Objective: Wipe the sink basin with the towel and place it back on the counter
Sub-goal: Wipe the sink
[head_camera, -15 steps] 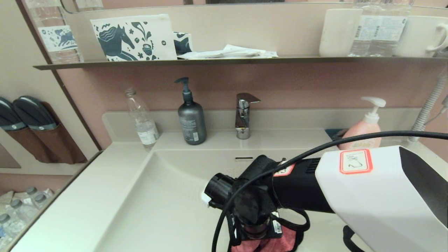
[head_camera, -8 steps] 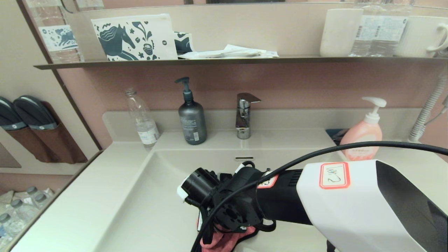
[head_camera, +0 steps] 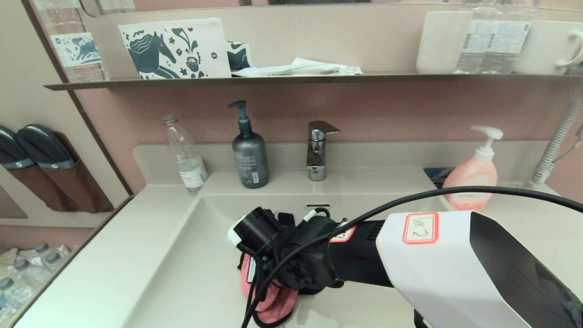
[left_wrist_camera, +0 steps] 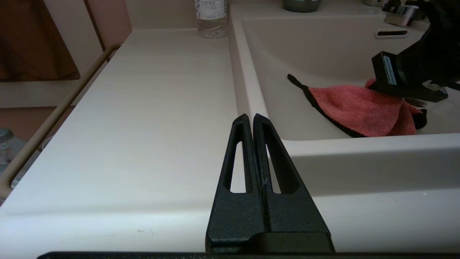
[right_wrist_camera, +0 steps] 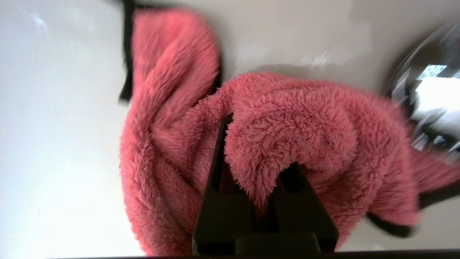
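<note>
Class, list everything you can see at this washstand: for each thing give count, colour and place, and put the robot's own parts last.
towel: one, coral pink, in the basin
sink basin: one, cream
counter: one, cream, around the basin
tap: one, chrome, behind the basin
grey pump bottle: one, left of the tap
clear bottle: one, back left
pink soap bottle: one, back right
shelf: one, dark, above
horse-print pouch: one, white and blue, on the shelf
white cups: two, on the shelf's right
right gripper: black, clamped on the towel
left gripper: black, shut, over the left counter
</note>
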`<state>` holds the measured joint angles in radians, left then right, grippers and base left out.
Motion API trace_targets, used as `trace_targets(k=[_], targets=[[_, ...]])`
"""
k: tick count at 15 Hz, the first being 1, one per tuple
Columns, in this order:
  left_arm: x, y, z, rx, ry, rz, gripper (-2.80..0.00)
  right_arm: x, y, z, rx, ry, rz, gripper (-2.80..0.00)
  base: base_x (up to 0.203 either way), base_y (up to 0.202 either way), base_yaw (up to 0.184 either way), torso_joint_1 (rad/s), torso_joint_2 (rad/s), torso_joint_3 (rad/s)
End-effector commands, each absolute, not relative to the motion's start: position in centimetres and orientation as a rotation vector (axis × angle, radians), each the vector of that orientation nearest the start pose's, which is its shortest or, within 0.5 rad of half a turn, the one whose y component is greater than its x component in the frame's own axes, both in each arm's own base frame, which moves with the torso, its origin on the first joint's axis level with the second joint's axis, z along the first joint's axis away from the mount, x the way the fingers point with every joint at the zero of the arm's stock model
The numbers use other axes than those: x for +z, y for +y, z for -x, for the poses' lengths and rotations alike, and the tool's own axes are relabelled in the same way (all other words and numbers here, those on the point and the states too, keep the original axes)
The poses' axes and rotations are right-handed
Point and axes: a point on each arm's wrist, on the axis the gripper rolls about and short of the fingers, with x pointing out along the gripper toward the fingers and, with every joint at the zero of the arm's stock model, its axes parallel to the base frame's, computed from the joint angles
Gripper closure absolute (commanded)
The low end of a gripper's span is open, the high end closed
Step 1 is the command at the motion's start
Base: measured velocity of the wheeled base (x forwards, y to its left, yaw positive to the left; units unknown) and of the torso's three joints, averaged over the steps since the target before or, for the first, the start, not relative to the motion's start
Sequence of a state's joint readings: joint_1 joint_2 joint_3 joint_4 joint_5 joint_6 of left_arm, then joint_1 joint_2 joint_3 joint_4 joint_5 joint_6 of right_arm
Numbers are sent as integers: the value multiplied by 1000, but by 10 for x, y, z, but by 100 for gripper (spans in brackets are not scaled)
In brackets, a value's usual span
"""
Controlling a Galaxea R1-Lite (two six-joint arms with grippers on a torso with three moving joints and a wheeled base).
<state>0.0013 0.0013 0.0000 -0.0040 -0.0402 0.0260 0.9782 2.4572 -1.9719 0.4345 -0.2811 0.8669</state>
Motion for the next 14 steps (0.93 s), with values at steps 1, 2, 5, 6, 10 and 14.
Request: trace_targets(k=[1, 2, 5, 6, 10, 14], targets=[[76, -1, 23, -38, -4, -26, 0, 98, 391, -289, 217, 861, -228, 0, 0, 0, 0, 0, 0, 0], [76, -1, 23, -38, -4, -26, 0, 97, 388, -293, 206, 844, -213, 0, 0, 0, 0, 0, 0, 0], [76, -1, 23, -40, -4, -26, 0, 97, 385, -303, 197, 809, -228, 0, 0, 0, 0, 0, 0, 0], [76, -1, 23, -40, -4, -26, 0, 97, 384, -308, 202, 790, -245, 0, 0, 0, 0, 0, 0, 0], [76, -1, 23, -38, -4, -26, 0, 84, 386, -319, 219, 759, -222, 0, 0, 0, 0, 0, 0, 0], [76, -1, 23, -40, -4, -26, 0, 73, 382, -325, 203, 767, -164, 0, 0, 0, 0, 0, 0, 0]])
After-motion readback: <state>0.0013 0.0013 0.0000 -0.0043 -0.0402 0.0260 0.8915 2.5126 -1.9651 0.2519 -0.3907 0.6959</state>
